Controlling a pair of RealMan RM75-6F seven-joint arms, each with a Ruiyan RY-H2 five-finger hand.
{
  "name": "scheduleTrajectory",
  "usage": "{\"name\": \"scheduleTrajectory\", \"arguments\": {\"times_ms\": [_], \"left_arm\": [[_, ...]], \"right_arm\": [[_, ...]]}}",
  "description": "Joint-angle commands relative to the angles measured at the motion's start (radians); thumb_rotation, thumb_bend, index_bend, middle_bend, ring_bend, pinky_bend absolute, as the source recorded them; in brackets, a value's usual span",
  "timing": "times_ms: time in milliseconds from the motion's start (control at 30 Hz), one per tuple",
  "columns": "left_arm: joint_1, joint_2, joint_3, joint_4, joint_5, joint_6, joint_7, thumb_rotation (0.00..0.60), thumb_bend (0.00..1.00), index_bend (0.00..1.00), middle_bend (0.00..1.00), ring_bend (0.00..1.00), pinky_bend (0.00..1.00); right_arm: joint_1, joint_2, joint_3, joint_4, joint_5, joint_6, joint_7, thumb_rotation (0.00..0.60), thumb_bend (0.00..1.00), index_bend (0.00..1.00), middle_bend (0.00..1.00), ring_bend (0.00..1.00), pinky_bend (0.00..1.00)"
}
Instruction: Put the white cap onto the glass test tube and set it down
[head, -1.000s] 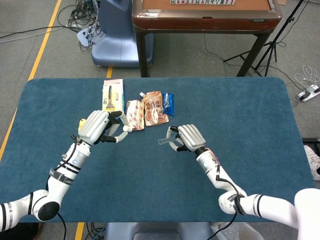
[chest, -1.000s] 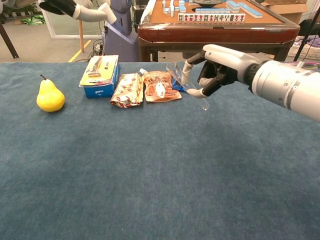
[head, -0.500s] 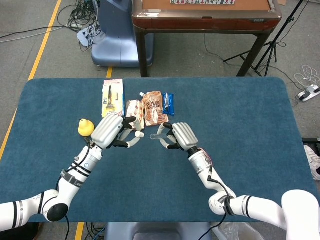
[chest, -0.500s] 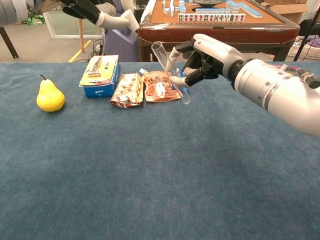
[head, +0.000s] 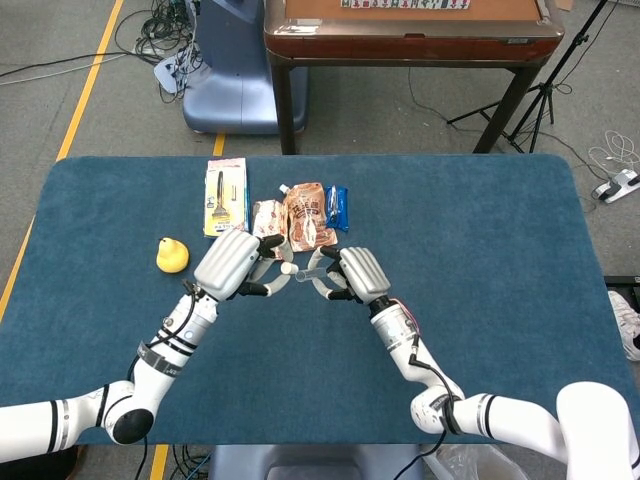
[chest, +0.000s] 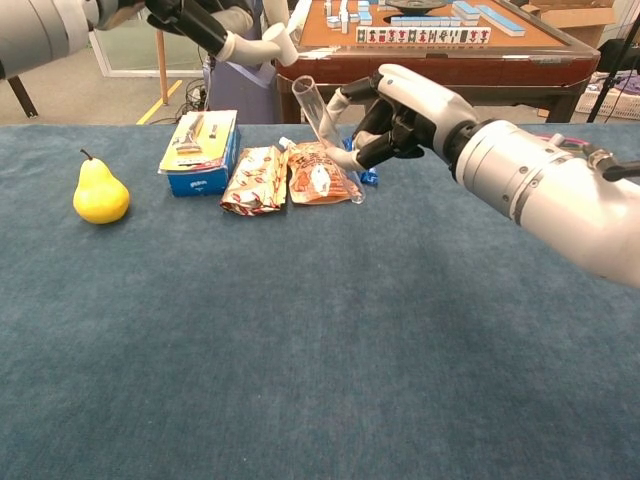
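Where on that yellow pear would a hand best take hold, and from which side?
Judging by its pose, from above: the yellow pear stands upright on the blue table, thin stem up, with open cloth around it. The wide rounded lower body looks the safest part to grip, fingers closing on opposite sides. The narrower top probably offers less hold, and the stem seems too thin.

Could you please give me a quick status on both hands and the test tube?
Right hand holds glass test tube, tilted, above table. Left hand holds white cap near tube mouth. Not yet capped. Nothing between.
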Motion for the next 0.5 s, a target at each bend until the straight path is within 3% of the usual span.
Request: {"name": "scheduleTrajectory", "arguments": {"times_ms": [33,500], "left_arm": [[-0.004,-0.016,0.003,0.014,0.009,0.014,0.015,0.600,0.30,0.56,0.93,1.00,1.00],[-0.004,-0.033,0.007,0.025,0.022,0.026,0.017,0.600,0.30,0.56,0.93,1.00,1.00]], "right_arm": [[-0.002,-0.002,0.001,-0.001,0.001,0.001,0.002,0.600,0.73,0.84,1.00,1.00,1.00],[-0.007,-0.013,0.011,0.003,0.005,0.006,0.009,0.600,0.73,0.84,1.00,1.00,1.00]]}}
